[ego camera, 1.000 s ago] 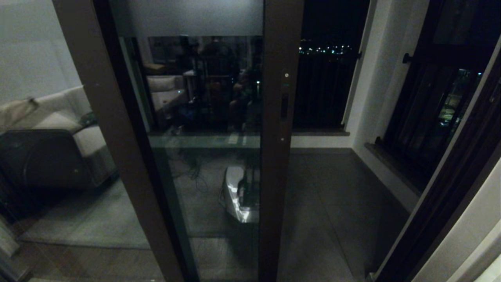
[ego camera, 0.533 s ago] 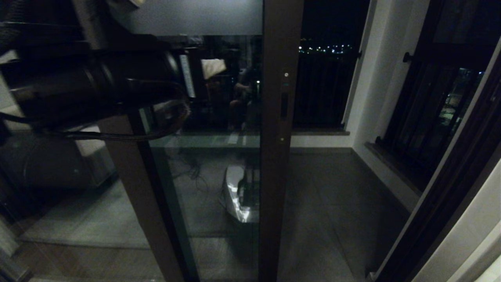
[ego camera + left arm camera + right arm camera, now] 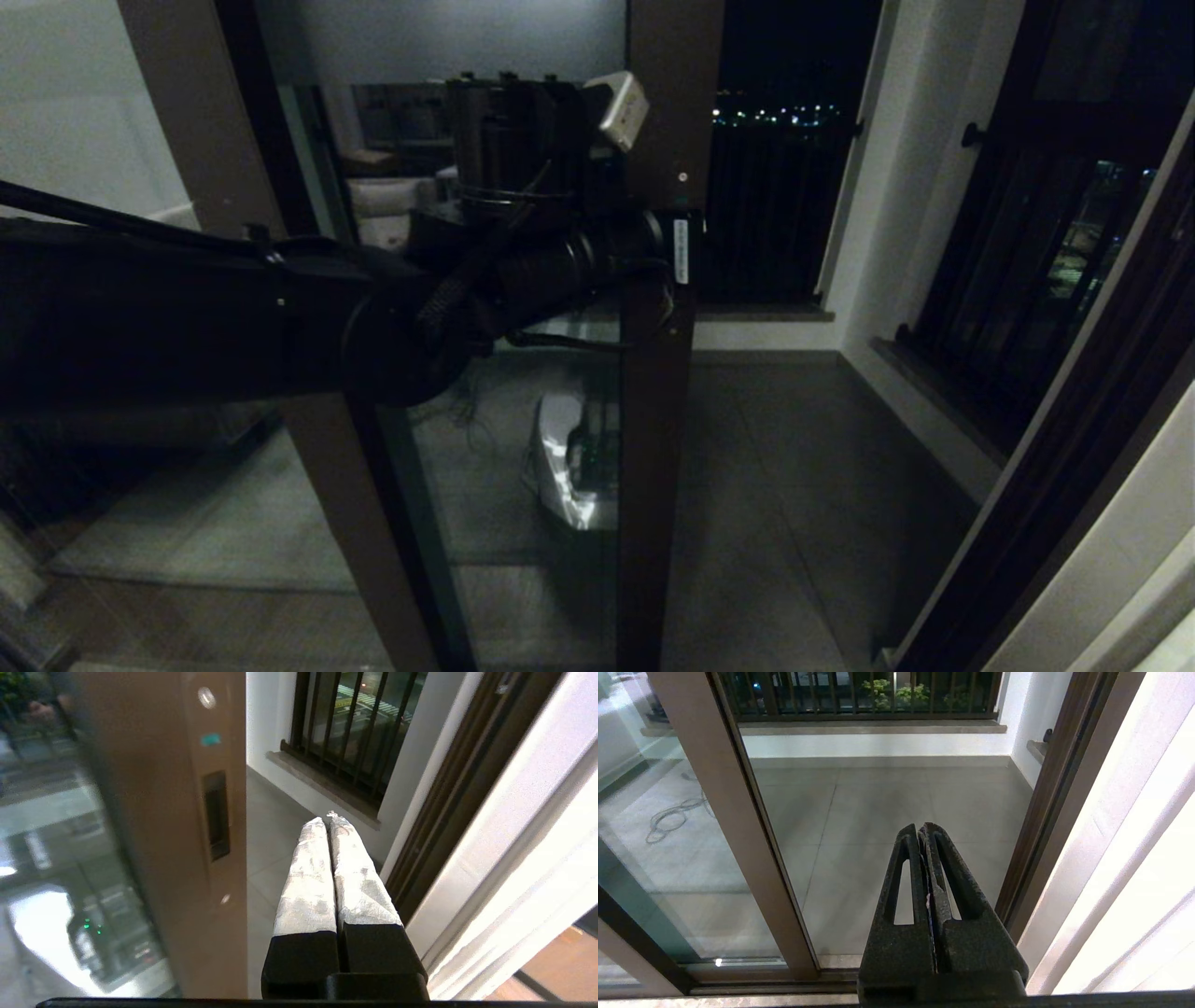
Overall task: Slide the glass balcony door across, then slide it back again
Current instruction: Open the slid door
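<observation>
Since half a second ago the left arm [image 3: 280, 308] has swung further across the head view: its wrist now reaches the stile [image 3: 658, 420] of the glass balcony door [image 3: 495, 448], where before it was still over the glass on the left.

The left gripper [image 3: 329, 817] is pressed shut, the two pale fingers [image 3: 308, 877] flat against each other with nothing between them. In the left wrist view it hangs just beside the free edge of the stile, close to the recessed handle slot [image 3: 216, 814] but not touching it.

The door stands partly open. To the right of its stile there is open room as far as the dark door jamb [image 3: 1055, 467], and the balcony floor [image 3: 794, 485] shows through this gap.

On the stile I count one handle slot, two small screws [image 3: 206, 697] (one above the slot, one below) and one small teal mark [image 3: 210, 739].

The right gripper [image 3: 924, 828] is also closed and holds nothing; it stays low, pointing at the opening over the bottom track [image 3: 752, 975]. One barred window [image 3: 355, 728] is at the side.
</observation>
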{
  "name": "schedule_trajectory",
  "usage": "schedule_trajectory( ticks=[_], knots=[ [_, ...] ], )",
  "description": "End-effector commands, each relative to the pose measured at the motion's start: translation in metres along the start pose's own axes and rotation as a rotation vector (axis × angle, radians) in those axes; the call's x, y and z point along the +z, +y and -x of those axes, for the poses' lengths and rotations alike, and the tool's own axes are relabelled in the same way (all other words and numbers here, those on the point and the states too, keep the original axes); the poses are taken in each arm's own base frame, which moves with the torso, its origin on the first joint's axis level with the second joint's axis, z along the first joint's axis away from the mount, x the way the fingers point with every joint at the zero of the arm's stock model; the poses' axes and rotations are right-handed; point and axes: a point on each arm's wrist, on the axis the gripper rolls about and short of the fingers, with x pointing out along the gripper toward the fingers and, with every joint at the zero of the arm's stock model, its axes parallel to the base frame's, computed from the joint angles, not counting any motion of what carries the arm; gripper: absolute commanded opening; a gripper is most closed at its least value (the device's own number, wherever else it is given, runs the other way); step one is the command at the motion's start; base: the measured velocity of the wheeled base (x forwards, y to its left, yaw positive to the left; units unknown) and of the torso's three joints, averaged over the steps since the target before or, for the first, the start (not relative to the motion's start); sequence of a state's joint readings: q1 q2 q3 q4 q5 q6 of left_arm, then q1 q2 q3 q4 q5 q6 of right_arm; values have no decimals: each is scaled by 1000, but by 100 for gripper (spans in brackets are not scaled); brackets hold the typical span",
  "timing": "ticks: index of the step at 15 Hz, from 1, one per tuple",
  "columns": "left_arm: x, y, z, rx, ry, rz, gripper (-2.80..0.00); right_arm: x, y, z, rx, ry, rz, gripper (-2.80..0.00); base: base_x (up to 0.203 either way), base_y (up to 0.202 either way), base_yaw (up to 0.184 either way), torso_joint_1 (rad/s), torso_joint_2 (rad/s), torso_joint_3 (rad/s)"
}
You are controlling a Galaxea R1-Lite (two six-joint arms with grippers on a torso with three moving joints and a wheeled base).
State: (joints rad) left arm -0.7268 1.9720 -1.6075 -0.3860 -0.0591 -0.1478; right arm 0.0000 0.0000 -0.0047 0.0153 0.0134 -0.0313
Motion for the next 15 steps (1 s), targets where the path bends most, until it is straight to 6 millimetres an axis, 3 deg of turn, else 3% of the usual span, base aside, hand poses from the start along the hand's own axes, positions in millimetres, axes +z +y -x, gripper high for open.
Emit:
schedule_trajectory(
  ticks=[1,5,9,15],
  knots=[
    [-26,5,-32,3,25,12,-280,0,0,0,0,0,-1,-280,0,0,0,0,0,0],
    [-35,8,-70,59,-49,27,-280,0,0,0,0,0,0,-280,0,0,0,0,0,0],
    [-48,-9,-81,32,-37,24,-280,0,0,0,0,0,1,-280,0,0,0,0,0,0],
    [-63,-7,-90,95,-20,-81,-280,0,0,0,0,0,1,-280,0,0,0,0,0,0]
  ],
)
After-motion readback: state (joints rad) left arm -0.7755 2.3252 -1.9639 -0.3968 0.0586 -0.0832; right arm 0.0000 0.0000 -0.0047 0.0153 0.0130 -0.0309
